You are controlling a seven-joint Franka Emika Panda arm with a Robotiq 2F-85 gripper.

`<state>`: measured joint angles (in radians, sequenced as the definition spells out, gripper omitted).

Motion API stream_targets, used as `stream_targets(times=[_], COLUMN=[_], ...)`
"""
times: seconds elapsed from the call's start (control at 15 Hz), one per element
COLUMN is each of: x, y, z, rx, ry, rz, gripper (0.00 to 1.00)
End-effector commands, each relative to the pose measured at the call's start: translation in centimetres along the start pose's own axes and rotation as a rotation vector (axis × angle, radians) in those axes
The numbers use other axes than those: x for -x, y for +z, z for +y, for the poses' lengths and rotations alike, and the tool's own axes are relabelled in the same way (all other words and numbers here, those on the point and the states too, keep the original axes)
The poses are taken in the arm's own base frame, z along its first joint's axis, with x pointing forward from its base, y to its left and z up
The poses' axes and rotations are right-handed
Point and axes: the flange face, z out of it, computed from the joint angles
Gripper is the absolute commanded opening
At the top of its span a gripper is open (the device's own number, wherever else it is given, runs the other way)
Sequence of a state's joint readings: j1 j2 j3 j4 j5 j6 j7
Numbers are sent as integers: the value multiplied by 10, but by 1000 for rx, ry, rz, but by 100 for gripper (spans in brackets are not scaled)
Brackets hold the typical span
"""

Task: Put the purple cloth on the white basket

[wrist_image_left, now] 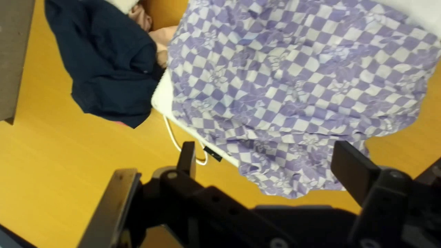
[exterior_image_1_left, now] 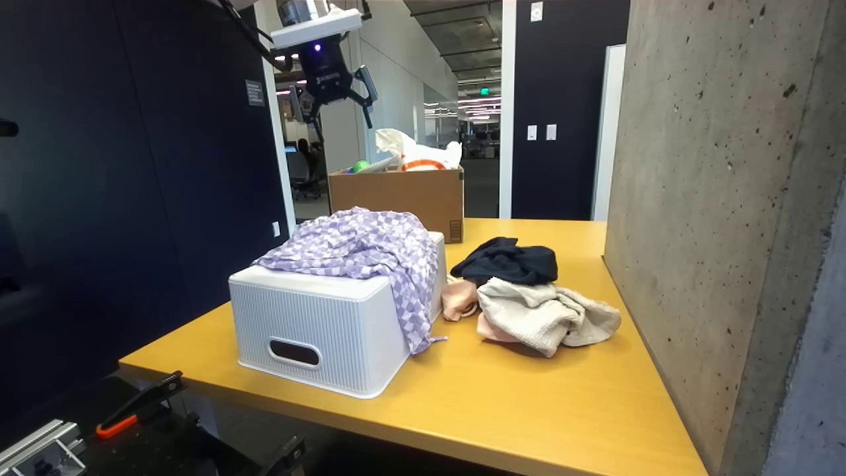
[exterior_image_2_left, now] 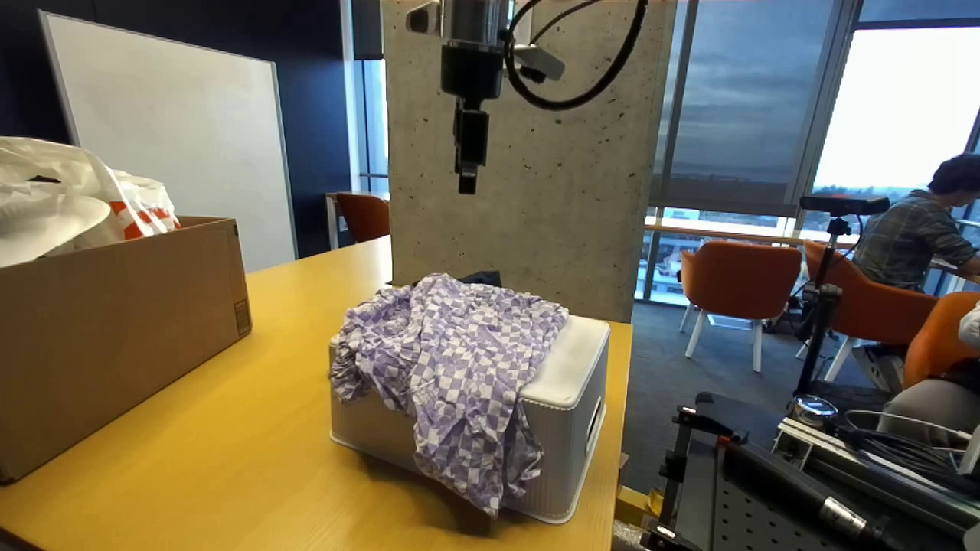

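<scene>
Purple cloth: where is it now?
In an exterior view, the purple cloth is draped over the white basket, hanging down its right side, left of the dark cloth.

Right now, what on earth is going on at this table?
A robot arm is tasked with putting the purple cloth on the basket. It already lies draped over the top, part hanging down a side. The pincer hangs higher up, open and holding nothing, so the job looks done. A dark cloth and a beige cloth lie on the table beside the basket.
</scene>
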<state>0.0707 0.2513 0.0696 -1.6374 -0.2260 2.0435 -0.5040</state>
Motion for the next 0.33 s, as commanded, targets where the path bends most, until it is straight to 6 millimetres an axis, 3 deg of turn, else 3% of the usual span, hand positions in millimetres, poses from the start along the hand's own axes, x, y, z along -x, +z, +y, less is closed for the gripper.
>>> stream_targets(times=[0.0,0.27], x=[19,38], y=[12,30], z=[-29,-44], rx=[-71,-130], ry=[25,66], rz=[1,-25], gripper=[100,100])
